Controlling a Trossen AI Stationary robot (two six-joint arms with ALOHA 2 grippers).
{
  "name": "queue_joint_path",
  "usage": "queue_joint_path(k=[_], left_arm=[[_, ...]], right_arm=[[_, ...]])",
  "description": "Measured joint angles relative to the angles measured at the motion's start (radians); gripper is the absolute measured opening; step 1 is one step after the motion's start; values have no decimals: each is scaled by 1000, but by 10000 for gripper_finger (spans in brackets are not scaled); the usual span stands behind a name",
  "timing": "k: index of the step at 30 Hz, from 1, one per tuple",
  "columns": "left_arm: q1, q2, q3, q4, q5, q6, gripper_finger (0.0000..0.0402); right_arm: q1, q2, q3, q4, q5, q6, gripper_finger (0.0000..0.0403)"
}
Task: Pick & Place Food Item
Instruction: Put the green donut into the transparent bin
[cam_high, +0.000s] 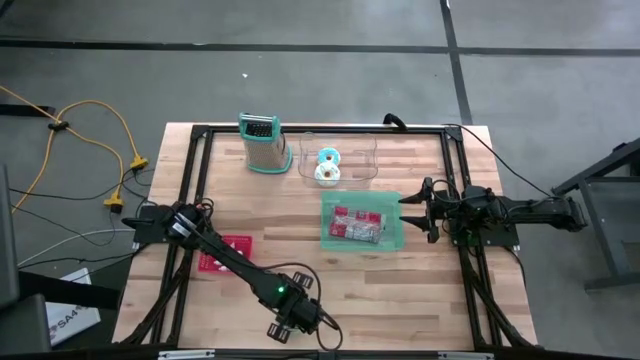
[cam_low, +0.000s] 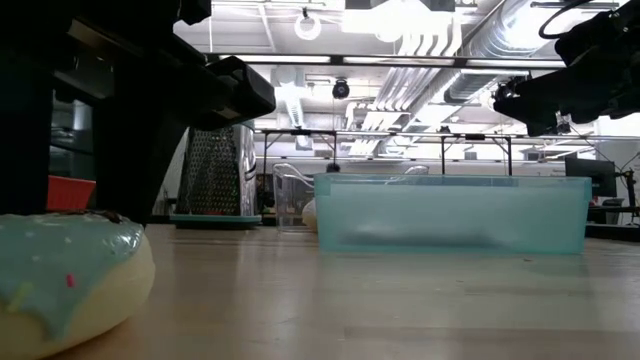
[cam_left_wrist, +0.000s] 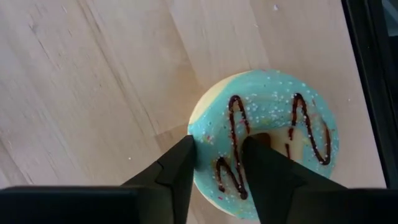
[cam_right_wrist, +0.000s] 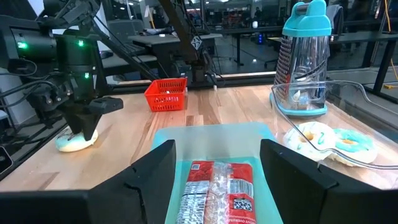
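A donut (cam_left_wrist: 273, 106) with light-blue icing, dark chocolate squiggles and sprinkles lies flat on the wooden table by its near edge; the low view also shows this donut (cam_low: 60, 280). My left gripper (cam_left_wrist: 217, 149) points down onto it and is shut on its ring; the high view shows that gripper (cam_high: 300, 320) from above, covering the donut. At the table's right side my right gripper (cam_right_wrist: 217, 155) waits level and open, over the right end of a teal bin (cam_high: 395, 240). My left gripper comes from above, pointing steeply down. One finger (cam_left_wrist: 264, 162) stands in the donut's hole and the other finger (cam_left_wrist: 180, 165) against the outer rim (cam_left_wrist: 198, 134), with the iced ring (cam_left_wrist: 214, 134) between them. The donut's underside rests on the table.
The teal bin holds a red-and-white packet (cam_right_wrist: 217, 190). Behind it stand a clear tub (cam_high: 360, 160) with two more donuts and a metal grater (cam_high: 262, 142) with a teal top. A red basket (cam_high: 225, 255) sits by the left arm. A black frame rims the table.
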Motion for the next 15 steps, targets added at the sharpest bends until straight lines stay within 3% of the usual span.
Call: queue_joint_path(k=[10, 15], left_arm=[[3, 0, 0, 0, 4, -5, 109], [39, -28, -1, -6, 74, -4, 109]], right_arm=[[0, 0, 0, 0, 0, 0, 223], [0, 0, 0, 0, 0, 0, 223]])
